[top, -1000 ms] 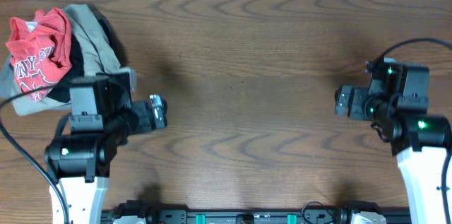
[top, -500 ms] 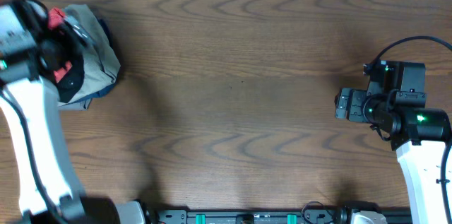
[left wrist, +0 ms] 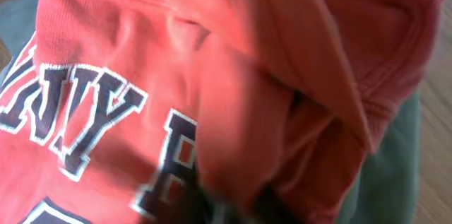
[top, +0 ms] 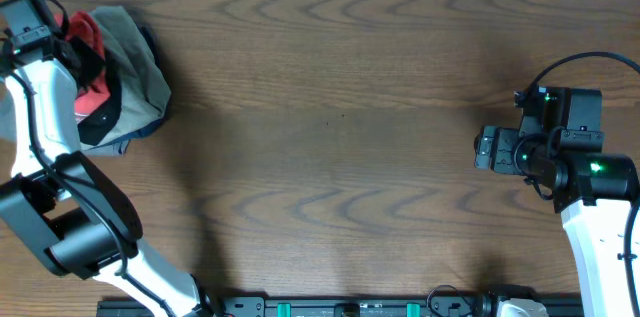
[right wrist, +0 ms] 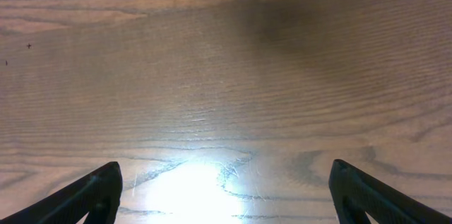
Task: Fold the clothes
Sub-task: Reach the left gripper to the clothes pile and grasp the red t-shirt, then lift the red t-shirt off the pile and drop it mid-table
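Observation:
A heap of clothes lies at the table's far left corner. On top is a red shirt [top: 90,35] with dark lettering, and a grey-olive garment [top: 135,67] and a dark one [top: 108,117] lie beneath it. My left gripper [top: 66,39] is pressed into the heap. In the left wrist view the red shirt [left wrist: 141,75] fills the frame. There the left gripper [left wrist: 244,211] shows only as dark blurred fingers standing close together with red cloth bunched at them. My right gripper [top: 485,147] hovers open over bare wood at the right, with nothing between its fingers [right wrist: 95,192].
The brown wooden table [top: 340,107] stretches between the two arms. The right arm's forearm and cable [top: 600,207] stand at the right edge. A black rail [top: 350,307] runs along the near edge.
The left arm swung from near its base out to the clothes heap and its jaws closed into the red shirt. The right arm barely moved.

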